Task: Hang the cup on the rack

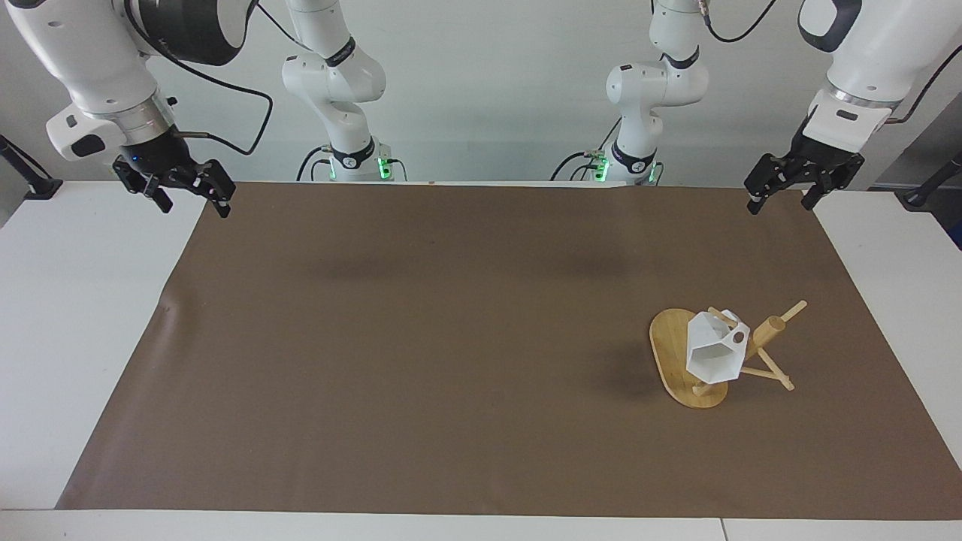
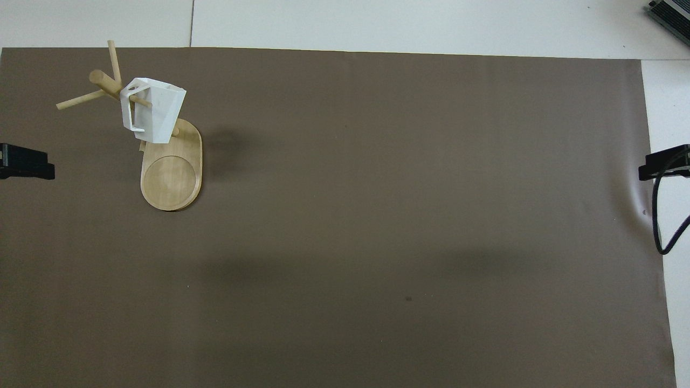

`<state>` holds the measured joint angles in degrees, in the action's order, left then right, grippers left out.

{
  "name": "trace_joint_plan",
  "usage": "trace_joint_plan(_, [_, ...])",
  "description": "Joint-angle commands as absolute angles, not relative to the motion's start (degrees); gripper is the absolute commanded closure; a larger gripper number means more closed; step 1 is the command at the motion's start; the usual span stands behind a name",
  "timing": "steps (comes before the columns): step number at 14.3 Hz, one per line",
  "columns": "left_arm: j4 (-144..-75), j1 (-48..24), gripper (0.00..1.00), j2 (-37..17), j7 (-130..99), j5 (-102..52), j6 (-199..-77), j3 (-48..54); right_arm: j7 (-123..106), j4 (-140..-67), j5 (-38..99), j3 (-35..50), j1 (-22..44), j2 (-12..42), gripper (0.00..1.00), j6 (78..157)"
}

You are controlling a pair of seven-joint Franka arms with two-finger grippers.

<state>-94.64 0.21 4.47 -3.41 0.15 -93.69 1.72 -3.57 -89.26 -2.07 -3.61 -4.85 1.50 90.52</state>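
one cup point(image 1: 712, 353); one rack point(image 1: 673, 353); two pincers

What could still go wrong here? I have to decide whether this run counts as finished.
The cup hangs by its handle on one thin peg of the rack, tilted, so a bump might slide it off. Its weight sits to one side of the post, which could tip the rack if the brown mat gets tugged. Both the left gripper and right gripper are open and well clear.

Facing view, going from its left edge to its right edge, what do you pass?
Right end effector → wooden rack's oval base → white cup hanging on a peg → rack's post → left end effector.
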Motion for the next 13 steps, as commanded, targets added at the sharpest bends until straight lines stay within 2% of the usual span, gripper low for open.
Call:
trace_joint_plan(1, [-96.33, -0.44, 0.00, 6.15, -2.37, -0.53, -92.99, 1.32, -2.64, -90.44, -2.29, -3.34, -4.92, 0.44, 0.00, 91.05])
trace_joint_plan(13, [-96.42, -0.53, 0.00, 6.50, -2.55, -1.05, -92.20, 1.49, -2.64, -90.44, -2.29, -3.34, -4.92, 0.44, 0.00, 91.05])
